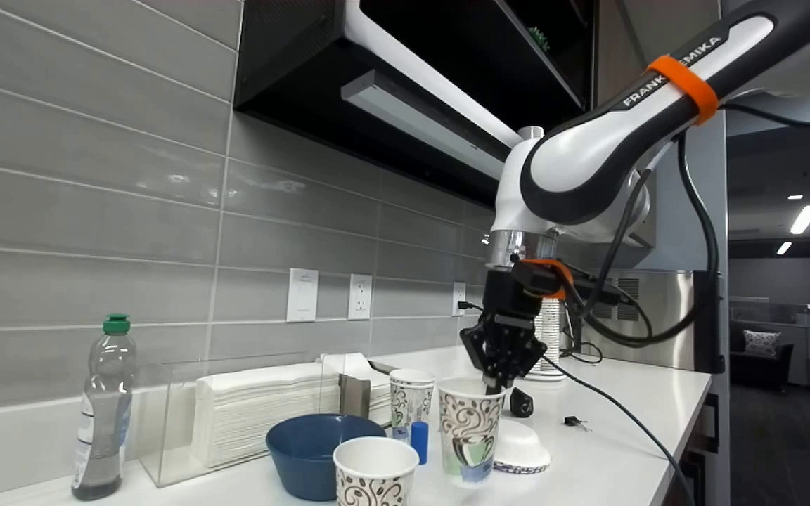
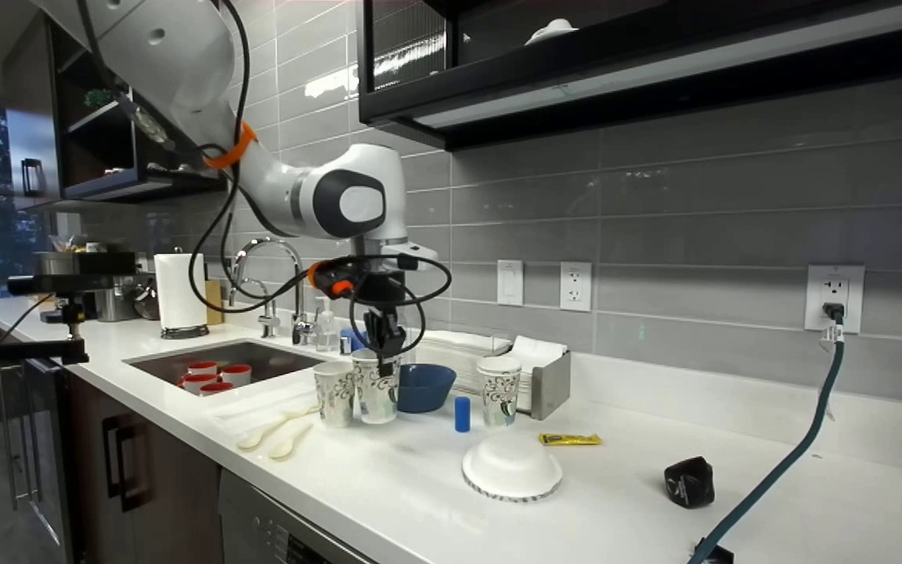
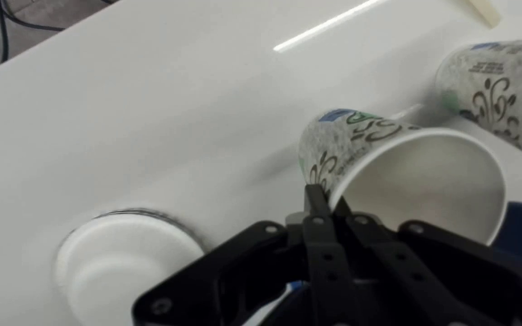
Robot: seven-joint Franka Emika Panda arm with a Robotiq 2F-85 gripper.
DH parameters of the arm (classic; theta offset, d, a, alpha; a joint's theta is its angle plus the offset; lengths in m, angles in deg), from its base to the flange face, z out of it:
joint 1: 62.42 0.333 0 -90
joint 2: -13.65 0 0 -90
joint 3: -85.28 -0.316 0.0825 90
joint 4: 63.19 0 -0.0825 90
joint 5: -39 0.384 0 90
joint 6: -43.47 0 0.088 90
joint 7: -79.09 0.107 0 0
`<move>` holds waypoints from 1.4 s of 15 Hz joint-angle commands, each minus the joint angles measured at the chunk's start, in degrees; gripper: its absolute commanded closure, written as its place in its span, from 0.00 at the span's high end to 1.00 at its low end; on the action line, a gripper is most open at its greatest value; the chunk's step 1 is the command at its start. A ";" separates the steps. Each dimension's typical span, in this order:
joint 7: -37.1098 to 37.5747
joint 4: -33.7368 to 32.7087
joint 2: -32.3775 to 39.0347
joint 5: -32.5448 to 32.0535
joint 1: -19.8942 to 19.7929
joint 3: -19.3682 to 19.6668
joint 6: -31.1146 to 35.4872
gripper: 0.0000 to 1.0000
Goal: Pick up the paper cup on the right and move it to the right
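The paper cup, white with a rolled rim and brown swirl print, stands upright or nearly so in both exterior views (image 1: 470, 436) (image 2: 375, 399). In the wrist view the cup (image 3: 356, 136) looks tilted, its open mouth to the right. My gripper (image 3: 328, 199) is shut on the cup's rim, one finger outside the wall and one inside. It also shows above the cup in both exterior views (image 1: 495, 385) (image 2: 384, 362). I cannot tell whether the cup's base touches the counter. A similar cup (image 1: 375, 488) stands close beside it, also seen in the wrist view (image 3: 492, 90).
A blue bowl (image 1: 306, 464) sits behind the cups. Other cups (image 2: 499, 392) stand by the napkin holder (image 2: 551, 384). An upturned white bowl (image 2: 511, 466), blue cylinder (image 2: 462, 413), yellow packet (image 2: 570, 439) and spoons (image 2: 290, 440) lie on the counter. A sink (image 2: 263, 360) and soap bottle (image 1: 104, 422) are nearby.
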 commanded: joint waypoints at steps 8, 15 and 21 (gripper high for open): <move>7.56 -7.07 2.57 2.33 -4.88 4.03 -4.38 0.01; 18.15 -24.39 16.34 2.54 -9.37 10.78 -5.94 0.01; 32.51 -34.60 26.34 1.58 -9.81 15.86 -4.95 0.01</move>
